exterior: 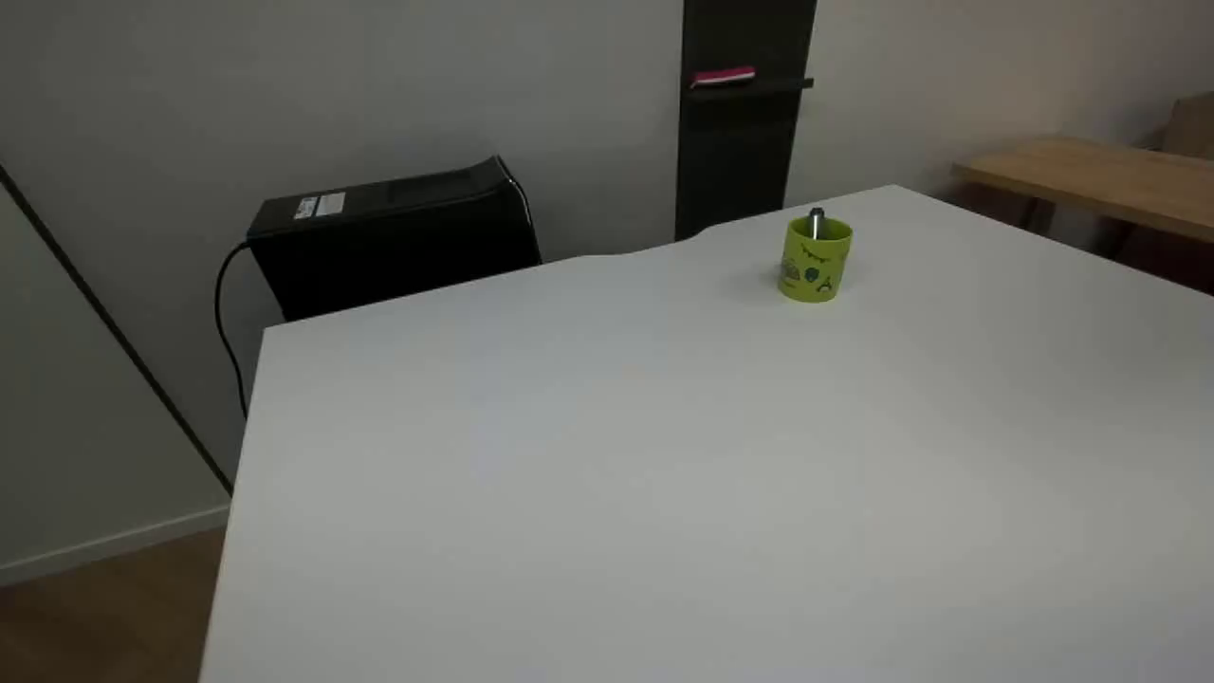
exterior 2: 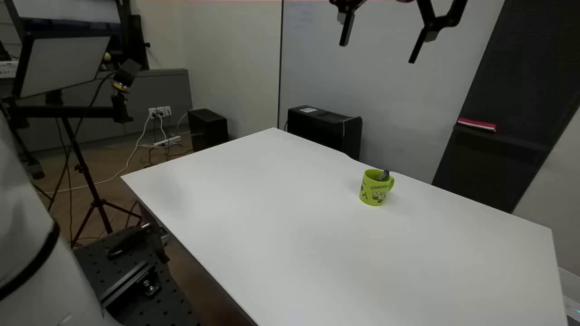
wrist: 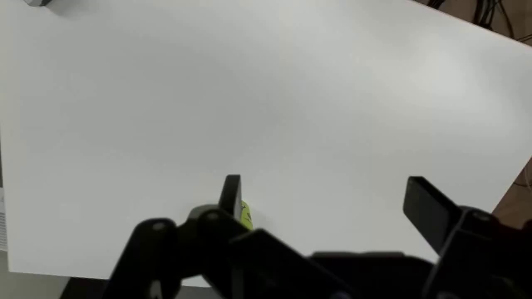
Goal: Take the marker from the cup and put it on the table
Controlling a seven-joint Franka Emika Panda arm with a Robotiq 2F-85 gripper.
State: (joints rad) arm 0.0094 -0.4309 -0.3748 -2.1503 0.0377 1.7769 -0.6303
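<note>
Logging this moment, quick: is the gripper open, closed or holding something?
Gripper: open, holding nothing; the marker is in the cup.

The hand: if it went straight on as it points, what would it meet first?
Probably the white table; the cup seems off the line of the hand, though depth is unclear.

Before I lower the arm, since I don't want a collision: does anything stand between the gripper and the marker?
Nothing visible stands between the open gripper and the upper end of the marker, above the rim of the cup; the cup's wall surrounds its lower part.
</note>
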